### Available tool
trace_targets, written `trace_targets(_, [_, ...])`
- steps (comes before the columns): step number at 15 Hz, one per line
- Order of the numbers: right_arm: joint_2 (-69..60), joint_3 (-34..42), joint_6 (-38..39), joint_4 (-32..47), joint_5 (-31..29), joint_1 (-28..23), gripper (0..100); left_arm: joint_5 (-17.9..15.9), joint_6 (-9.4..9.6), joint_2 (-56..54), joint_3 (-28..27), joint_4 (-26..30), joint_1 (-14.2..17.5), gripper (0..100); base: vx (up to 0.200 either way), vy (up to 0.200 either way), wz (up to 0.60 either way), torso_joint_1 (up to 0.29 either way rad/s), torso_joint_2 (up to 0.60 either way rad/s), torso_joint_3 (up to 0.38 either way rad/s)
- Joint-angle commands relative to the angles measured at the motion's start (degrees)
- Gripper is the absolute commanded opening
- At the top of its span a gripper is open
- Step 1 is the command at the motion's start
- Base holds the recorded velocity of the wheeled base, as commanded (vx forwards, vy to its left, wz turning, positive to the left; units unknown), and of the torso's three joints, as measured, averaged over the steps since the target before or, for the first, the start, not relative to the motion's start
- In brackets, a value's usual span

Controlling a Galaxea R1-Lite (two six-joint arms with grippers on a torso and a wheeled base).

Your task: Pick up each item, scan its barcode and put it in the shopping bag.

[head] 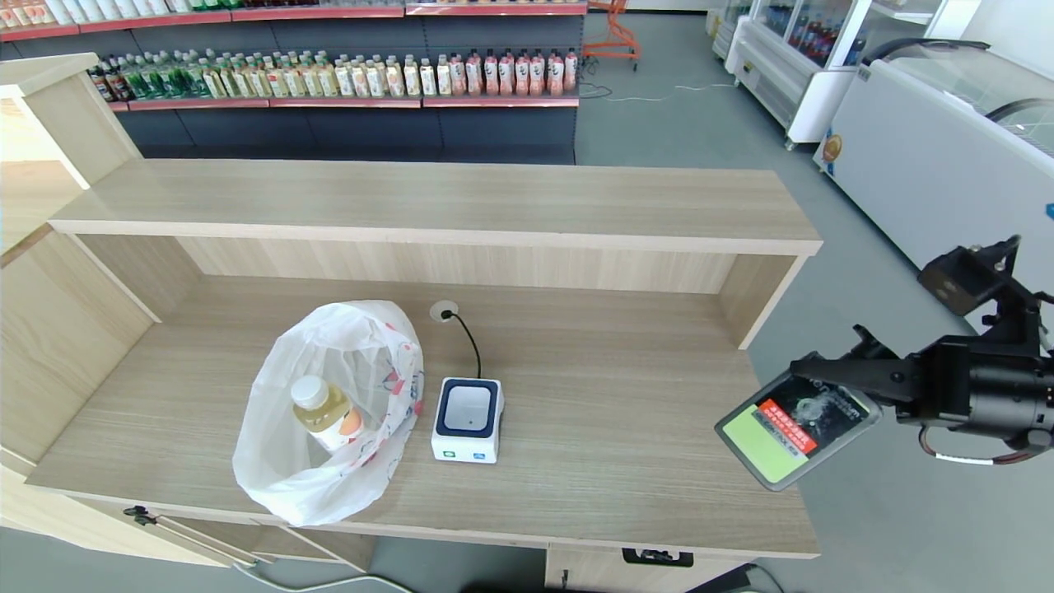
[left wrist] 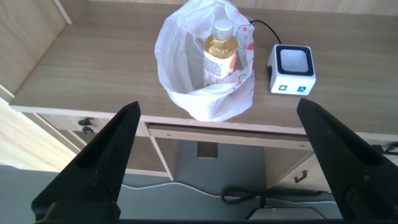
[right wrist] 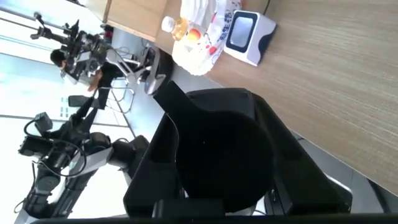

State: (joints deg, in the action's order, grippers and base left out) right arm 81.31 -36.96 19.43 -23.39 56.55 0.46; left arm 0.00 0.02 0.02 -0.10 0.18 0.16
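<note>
Packet: flat, rectangular, glossy black with green and red label patches, print too small to read. It is held in the air near the right edge of the counter, one end hidden under my right gripper, which is clamped on it.
Shopping bag: thin crinkled white plastic, mouth agape, on the wood-grain counter. Its wall covers the lower part of a capped bottle.
Scanner: white box, just beside the bag.
My left gripper: fingers spread wide, before the counter's front edge.
</note>
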Motion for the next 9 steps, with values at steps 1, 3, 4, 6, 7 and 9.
trace_targets(1, [1.0,-0.1,0.0,0.0,0.0,1.6,0,0.0,-0.02,0.0,0.0,0.0,0.0,100,0.000,0.000,0.00,0.000,0.00,0.000])
trace_targets(3, [1.3,-0.3,0.0,-0.1,0.0,1.6,0,0.0,0.06,0.0,0.0,0.0,0.0,100,0.000,0.100,0.00,0.001,0.00,-0.001])
trace_targets(4, [1.7,-0.5,0.0,-0.1,0.0,1.6,0,0.0,-0.02,0.0,0.0,0.0,0.0,100,0.000,0.200,0.00,-0.002,0.00,0.002])
trace_targets(6, [2.1,-0.7,-0.1,-0.1,0.0,1.6,0,0.0,-0.02,0.0,0.0,0.0,0.0,100,0.000,0.200,0.00,0.000,0.01,0.005])
trace_targets(7, [2.2,-1.1,-0.1,-0.1,0.0,1.8,0,0.0,-0.11,0.0,0.0,0.0,0.0,100,0.000,0.200,0.00,-0.002,0.01,-0.002])
trace_targets(9, [2.5,-1.8,-0.2,-0.1,0.0,2.8,0,0.0,-0.11,0.0,0.0,0.0,0.0,100,0.000,0.200,0.00,0.000,0.00,0.002])
